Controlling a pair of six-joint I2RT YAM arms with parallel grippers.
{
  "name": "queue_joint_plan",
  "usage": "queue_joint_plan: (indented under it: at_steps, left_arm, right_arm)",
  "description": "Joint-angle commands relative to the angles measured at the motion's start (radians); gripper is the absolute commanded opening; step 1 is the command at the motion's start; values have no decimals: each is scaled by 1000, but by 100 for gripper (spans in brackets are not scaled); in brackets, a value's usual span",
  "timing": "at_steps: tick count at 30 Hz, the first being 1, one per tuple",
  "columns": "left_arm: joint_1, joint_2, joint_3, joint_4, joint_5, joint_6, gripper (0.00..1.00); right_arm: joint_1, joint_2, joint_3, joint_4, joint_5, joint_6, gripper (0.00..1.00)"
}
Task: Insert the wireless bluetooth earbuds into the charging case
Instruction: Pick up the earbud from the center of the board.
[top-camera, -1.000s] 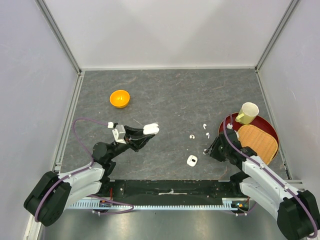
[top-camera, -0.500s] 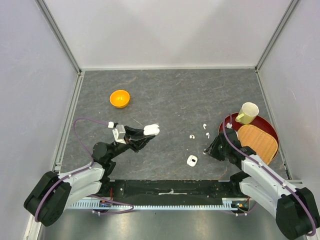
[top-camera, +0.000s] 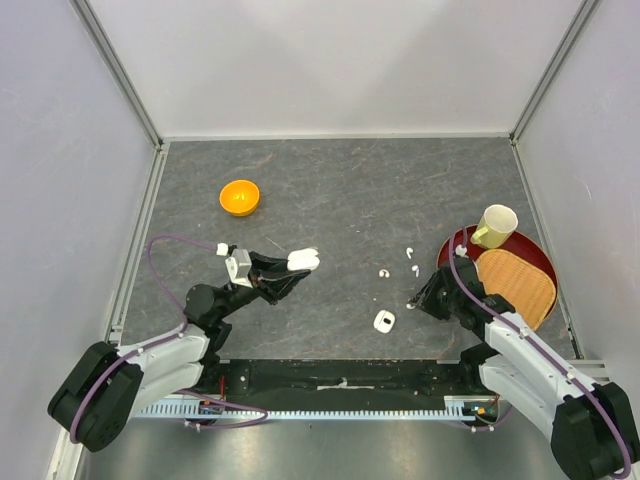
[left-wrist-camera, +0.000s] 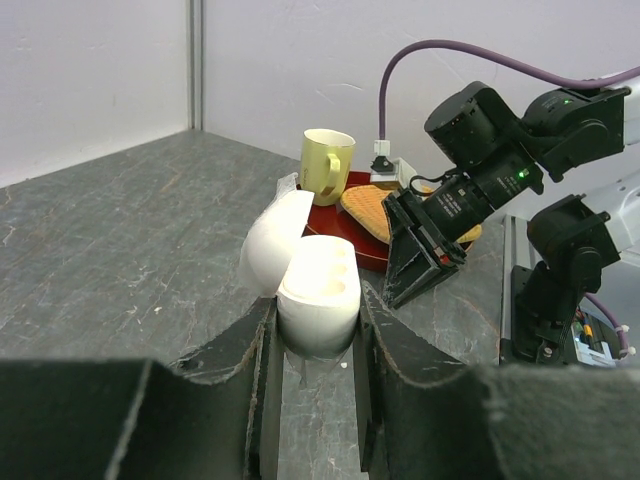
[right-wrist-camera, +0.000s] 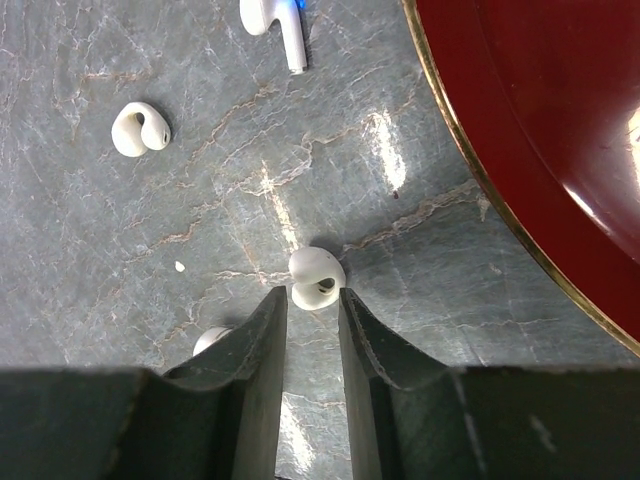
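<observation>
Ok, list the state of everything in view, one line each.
White plastic charging case: lid open, sockets empty.
Left hand: shut on that case.
Right hand: tips flanking small white earbud on table, grip unclear.
Yellow ceramic mug: upright on red tray.
Orange plastic bowl: upright.

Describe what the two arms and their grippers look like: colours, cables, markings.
The left arm and right arm share pale grey links between bulky black joints, each trailed by a purple cable. The left gripper and right gripper have black tapering fingers. A green light glows on the right arm. No markings are legible.
</observation>
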Motion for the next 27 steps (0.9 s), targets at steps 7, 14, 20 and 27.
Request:
queue_joint_plan:
  at_steps: [7, 14, 20, 27]
  left_arm:
    - [6, 0, 22, 262, 15, -21, 2]
    - [6, 2, 27, 253, 14, -21, 2]
    - [6, 5, 34, 245, 15, -24, 2]
    - [6, 2, 39, 231, 12, -21, 2]
  right_arm:
    - [-16, 20, -15, 23, -2, -20, 32]
    - [-19, 29, -20, 26, 1, -26, 31]
    - [-19, 40, -20, 37, -5, -26, 29]
    - [-21, 48, -22, 57, -26, -24, 27]
